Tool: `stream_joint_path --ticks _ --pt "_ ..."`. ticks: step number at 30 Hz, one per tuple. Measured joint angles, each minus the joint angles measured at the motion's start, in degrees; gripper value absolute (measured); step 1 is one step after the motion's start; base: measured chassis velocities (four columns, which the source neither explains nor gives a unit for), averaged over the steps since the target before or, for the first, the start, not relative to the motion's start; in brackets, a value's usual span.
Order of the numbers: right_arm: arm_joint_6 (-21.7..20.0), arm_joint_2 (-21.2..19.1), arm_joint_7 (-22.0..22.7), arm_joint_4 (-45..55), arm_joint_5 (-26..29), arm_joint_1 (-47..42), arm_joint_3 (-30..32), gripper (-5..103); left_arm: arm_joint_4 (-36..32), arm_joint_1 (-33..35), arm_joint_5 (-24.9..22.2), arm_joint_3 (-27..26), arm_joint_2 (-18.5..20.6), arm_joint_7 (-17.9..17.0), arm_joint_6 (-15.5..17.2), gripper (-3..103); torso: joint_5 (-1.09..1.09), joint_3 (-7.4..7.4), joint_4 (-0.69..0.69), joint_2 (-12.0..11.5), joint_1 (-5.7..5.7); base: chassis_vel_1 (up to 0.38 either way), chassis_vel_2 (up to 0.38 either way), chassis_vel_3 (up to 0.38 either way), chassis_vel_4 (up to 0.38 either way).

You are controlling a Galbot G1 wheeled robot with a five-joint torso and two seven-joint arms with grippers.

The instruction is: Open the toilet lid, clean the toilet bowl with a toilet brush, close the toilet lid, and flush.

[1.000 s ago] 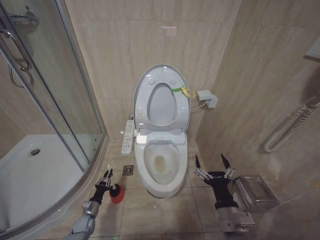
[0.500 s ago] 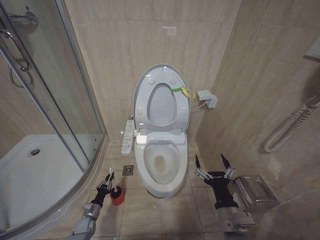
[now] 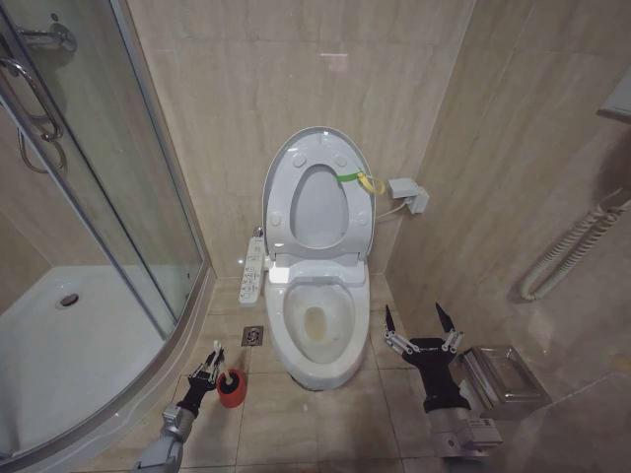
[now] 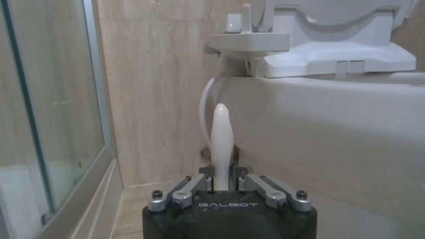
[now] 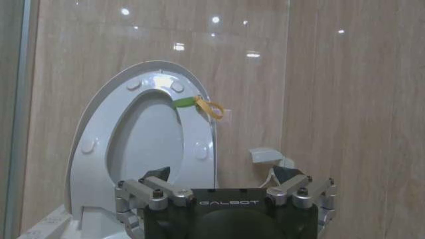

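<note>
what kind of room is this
A small tiled bathroom, most likely in a home or hotel. The toilet bowl stands against the wall with the toilet lid raised, a glass shower enclosure with a white shower tray sits beside it, and a floor drain is set in the tiles.

The white lid (image 3: 317,195) stands upright against the wall, a yellow-green tag at its edge. Below it the white bowl (image 3: 317,325) lies open. The brush (image 3: 216,357), pale-handled, stands in its red cup (image 3: 232,388) on the floor left of the bowl.
</note>
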Motion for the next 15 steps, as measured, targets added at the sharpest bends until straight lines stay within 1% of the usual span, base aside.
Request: stream_joint_path --ticks 1,2,4,5,6,7,11,12,15 --pt "0.0 0.0 0.0 0.0 0.0 0.0 0.0 100 -0.9 0.4 0.0 0.1 0.1 -0.8 0.4 17 0.00 0.00 0.00 0.0 0.00 0.000 0.000 0.000 0.000" --pt "0.0 0.0 0.0 0.0 0.0 0.0 0.0 100 -0.9 0.4 0.0 0.1 0.1 -0.8 0.4 17 0.00 0.00 0.00 0.0 0.00 0.000 0.000 0.000 0.000" --pt "0.0 0.0 0.0 0.0 0.0 0.0 0.0 100 -3.4 1.8 0.0 0.4 0.3 -3.0 2.0 19 -0.01 0.00 -0.01 0.0 0.00 0.000 0.000 0.000 0.000" --pt "0.0 0.0 0.0 0.0 0.0 0.0 0.0 100 -3.4 1.8 0.0 0.4 0.3 -3.0 2.0 19 -0.01 0.00 -0.01 0.0 0.00 0.000 0.000 0.000 0.000" --pt "0.0 0.0 0.0 0.0 0.0 0.0 0.0 100 -4.5 2.5 0.0 0.5 0.4 -3.6 2.3 19 -0.05 0.03 0.07 0.0 0.02 0.000 0.000 0.000 0.000" --pt "0.0 0.0 0.0 0.0 0.0 0.0 0.0 100 -5.3 2.9 0.0 0.5 0.5 -3.9 2.3 19 -0.03 0.02 0.00 0.0 0.02 0.000 0.000 0.000 0.000" --pt "0.0 0.0 0.0 0.0 0.0 0.0 0.0 100 -7.2 4.0 0.0 0.4 0.6 -5.1 2.4 19 -0.02 0.02 0.00 0.0 0.02 0.000 0.000 0.000 0.000" --pt "0.0 0.0 0.0 0.0 0.0 0.0 0.0 100 -8.2 4.6 0.0 0.3 0.8 -5.3 2.4 46 -0.03 0.01 -0.01 0.0 0.02 0.000 0.000 0.000 0.000" --pt "0.0 0.0 0.0 0.0 0.0 0.0 0.0 100 -9.9 5.6 0.1 0.0 1.0 -5.5 2.4 46 0.00 0.01 0.01 0.0 0.02 0.000 0.000 0.000 0.000"
